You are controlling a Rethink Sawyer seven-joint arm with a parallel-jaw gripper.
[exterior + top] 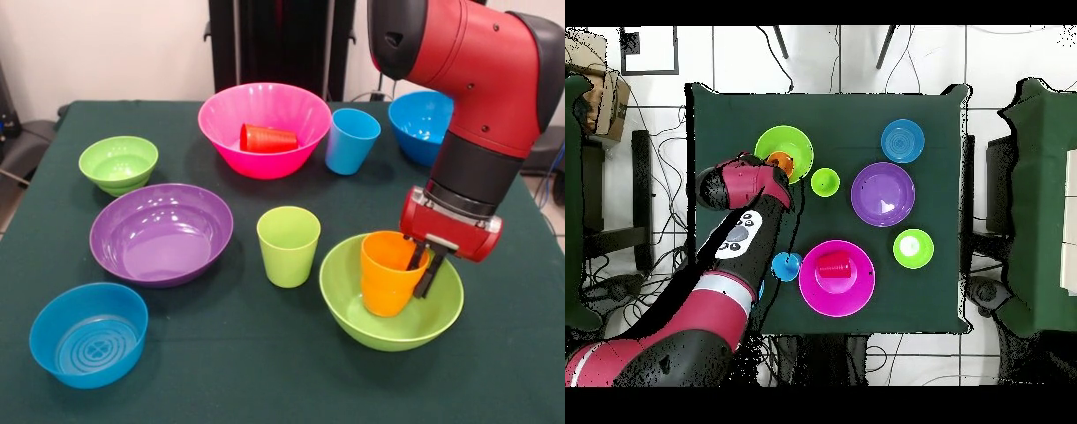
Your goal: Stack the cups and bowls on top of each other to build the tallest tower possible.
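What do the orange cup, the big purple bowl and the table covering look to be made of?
Orange cup: most likely thin plastic, glossy, with soft highlights and a slightly see-through rim. Large purple bowl: likely the same moulded plastic, shiny, with bright glints on its inner wall. Table covering: dark green cloth by the look, matt, no reflections; the weave cannot be made out.

No writing, label, brand mark, number or sign can be read anywhere in either view.
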